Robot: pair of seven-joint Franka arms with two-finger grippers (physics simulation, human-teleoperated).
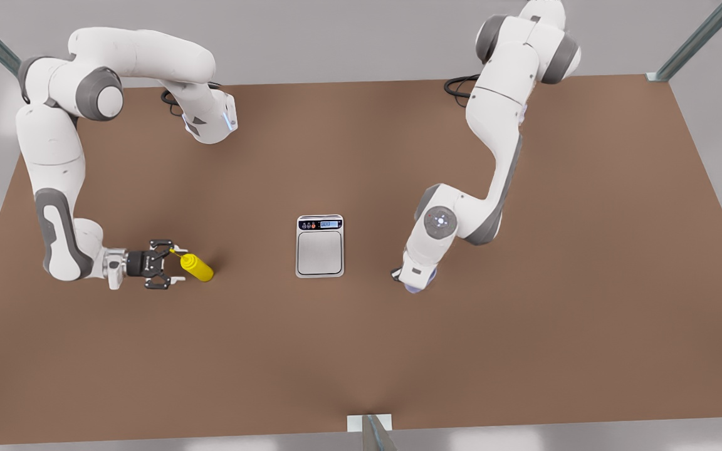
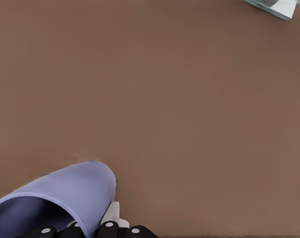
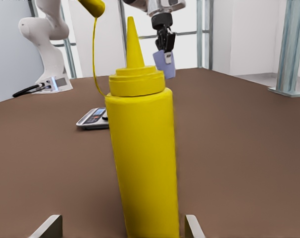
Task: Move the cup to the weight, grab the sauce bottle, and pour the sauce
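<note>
At nine o'clock from the weight (image 1: 319, 245) in the front view, the sauce bottle (image 1: 197, 268) is seen standing upright on the table (image 1: 524, 351). It is bracketed by the right gripper (image 1: 172, 264), whose fingers (image 3: 193, 227) are spread wide to either side of the base without touching it; nothing is gripped. At three o'clock from the weight, well apart from it, the cup (image 2: 75, 191) is pinched by its wall in the left gripper (image 3: 164, 51) and appears to be held clear of the table. The bottle is judged to be light, smooth and yielding, so it is best taken around the middle of the body with modest force, lest sauce be squeezed out early. The cup is likewise judged light and thin-walled; it may swing in a rim hold.
</note>
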